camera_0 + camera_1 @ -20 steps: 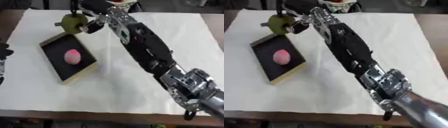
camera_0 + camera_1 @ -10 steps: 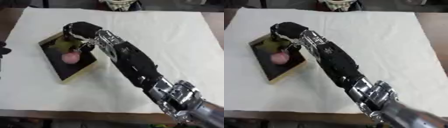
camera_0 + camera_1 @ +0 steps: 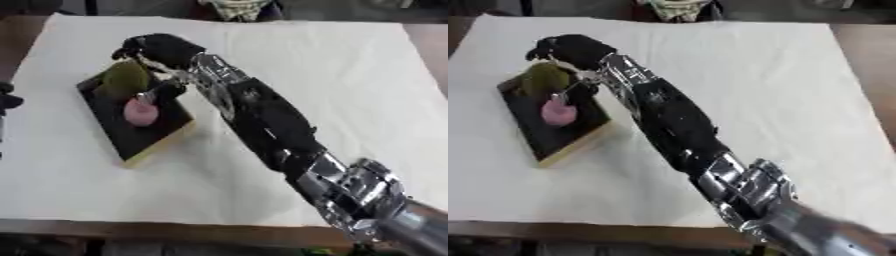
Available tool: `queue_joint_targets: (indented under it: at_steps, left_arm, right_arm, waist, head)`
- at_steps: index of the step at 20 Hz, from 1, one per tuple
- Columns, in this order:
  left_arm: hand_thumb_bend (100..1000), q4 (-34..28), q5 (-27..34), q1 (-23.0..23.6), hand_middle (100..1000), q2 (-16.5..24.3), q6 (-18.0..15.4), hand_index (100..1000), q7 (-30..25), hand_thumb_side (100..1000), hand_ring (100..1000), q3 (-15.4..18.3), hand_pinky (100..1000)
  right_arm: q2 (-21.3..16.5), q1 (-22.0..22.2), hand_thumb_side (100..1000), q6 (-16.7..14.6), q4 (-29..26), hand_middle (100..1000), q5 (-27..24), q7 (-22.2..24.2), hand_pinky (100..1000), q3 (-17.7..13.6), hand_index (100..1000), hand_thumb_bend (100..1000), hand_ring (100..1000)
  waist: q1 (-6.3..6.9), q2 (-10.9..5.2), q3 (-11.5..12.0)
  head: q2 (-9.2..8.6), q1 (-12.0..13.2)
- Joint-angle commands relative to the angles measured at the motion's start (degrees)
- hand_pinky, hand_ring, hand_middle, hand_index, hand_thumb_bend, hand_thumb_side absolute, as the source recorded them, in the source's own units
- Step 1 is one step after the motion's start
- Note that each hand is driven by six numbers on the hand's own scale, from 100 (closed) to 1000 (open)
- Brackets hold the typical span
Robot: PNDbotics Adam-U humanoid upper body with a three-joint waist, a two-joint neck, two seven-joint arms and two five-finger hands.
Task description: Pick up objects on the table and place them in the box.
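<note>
A shallow box (image 3: 164,145) with a black inside and a tan rim lies askew on the left of the white cloth. A pink round object (image 3: 140,113) rests in its middle. My right arm stretches from the lower right across the table. My right hand (image 3: 159,49) hovers over the box's far end, fingers opened to let go of an olive-green object (image 3: 125,80) that sits low at the box's far corner. Whether that object touches the box floor I cannot tell. A dark part of my left hand (image 3: 7,100) shows at the left edge.
A white cloth (image 3: 350,85) covers the table, bare to the right of my arm and in front of the box. Brown table edge (image 3: 17,35) shows at the far left and along the front. Something pale stands beyond the far edge (image 3: 236,7).
My right hand has carried the olive-green object from beyond the box's far corner down over the box, beside the pink object. The view has shifted slightly.
</note>
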Motion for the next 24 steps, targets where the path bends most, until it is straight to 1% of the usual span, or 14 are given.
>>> queue_joint_targets:
  at_steps: [1,2,5,7,9,12,16,18,21,23,24]
  left_arm:
    - [178,-1.2,0.1,-0.2,593,0.4,-0.1,775,0.2,571,592,0.4,681]
    - [177,-1.2,0.0,0.0,593,0.4,-0.1,775,0.3,571,592,0.5,681]
    - [175,-1.1,-0.2,0.4,593,0.6,0.0,775,0.7,571,592,0.9,681]
    - [174,-0.9,-0.4,0.7,593,0.7,0.1,775,1.0,572,592,1.2,681]
    - [170,-0.8,-0.7,1.1,593,0.8,0.1,775,1.3,576,592,1.4,680]
    - [168,-0.3,-1.1,1.7,593,0.9,0.3,775,1.8,579,592,1.9,679]
    - [167,0.1,-1.7,2.4,596,1.1,0.3,775,2.6,580,595,2.6,679]
    - [165,0.3,-1.9,2.5,599,1.2,0.4,775,2.8,582,597,2.8,679]
    - [164,0.4,-2.1,2.7,604,1.3,0.4,775,3.2,585,600,3.2,679]
    - [164,0.5,-2.3,2.7,604,1.4,0.4,775,3.5,585,600,3.5,679]
    - [164,0.6,-2.4,2.7,607,1.4,0.4,775,3.6,586,601,3.7,678]
  right_arm:
    - [-2.9,-2.1,269,0.2,-3.5,779,-2.9,1.2,763,-0.3,910,168,795]
    - [-3.8,-2.3,179,0.2,-4.4,779,-4.1,1.5,760,-0.3,906,134,795]
    - [-6.6,-2.4,105,1.0,-7.7,777,-9.3,2.0,751,-0.3,899,100,792]
    - [-8.6,-2.1,100,2.0,-10.8,773,-14.4,2.0,740,-0.3,892,100,788]
    - [-10.6,-1.4,100,3.9,-14.3,767,-20.2,1.9,724,-0.4,879,100,782]
    - [-14.1,0.9,100,6.7,-20.8,766,-29.5,1.8,717,0.1,872,100,781]
    - [-19.6,6.1,100,9.8,-31.6,764,-41.4,2.7,708,0.9,859,100,780]
    - [-22.1,9.4,100,11.3,-37.0,764,-46.3,3.0,705,0.8,853,100,780]
    - [-25.0,15.1,100,13.2,-44.7,763,-51.7,3.0,701,-0.3,839,100,779]
    - [-26.1,19.3,113,14.1,-48.8,764,-54.2,2.5,699,-1.6,834,100,780]
    - [-26.4,21.3,138,14.5,-50.4,763,-55.1,2.2,696,-2.3,824,100,780]
  waist:
    - [0.38,-1.08,-0.5]
    - [0.41,-1.15,-1.0]
    - [0.53,-1.42,-2.7]
    - [0.65,-1.63,-4.2]
    - [0.76,-1.83,-5.6]
    - [0.81,-2.11,-7.7]
    - [0.76,-2.38,-10.4]
    - [0.80,-2.41,-11.4]
    - [0.80,-2.33,-12.7]
    - [0.76,-2.23,-13.4]
    - [0.77,-2.17,-13.8]
  head:
    - [0.27,0.6]
    - [0.27,0.9]
    - [0.27,2.0]
    - [0.27,3.0]
    - [0.27,3.9]
    - [0.27,5.5]
    - [0.27,7.6]
    - [0.27,8.3]
    - [0.27,9.0]
    - [0.27,9.4]
    - [0.27,9.7]
